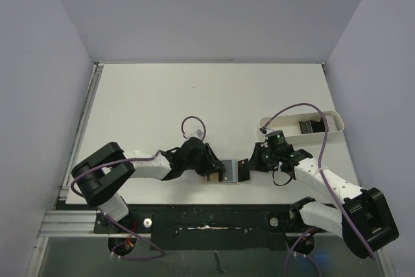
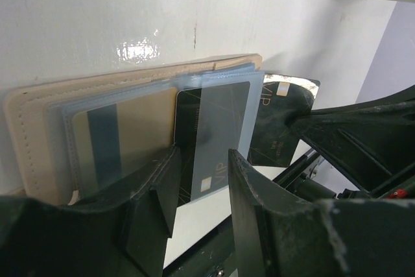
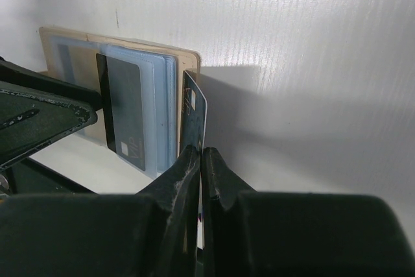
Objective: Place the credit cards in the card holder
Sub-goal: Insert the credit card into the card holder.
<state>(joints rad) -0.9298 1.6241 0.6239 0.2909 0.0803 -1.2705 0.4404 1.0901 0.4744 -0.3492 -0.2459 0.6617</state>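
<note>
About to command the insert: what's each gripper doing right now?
Left gripper: open, at the card holder.
Right gripper: shut on a credit card.

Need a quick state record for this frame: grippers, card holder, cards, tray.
left gripper: jaws apart, over the open card holder
right gripper: shut on held card, on edge beside the holder's right edge
sleeved card: dark, inside a clear sleeve
tray: white, far right
spare cards: in tray
</note>
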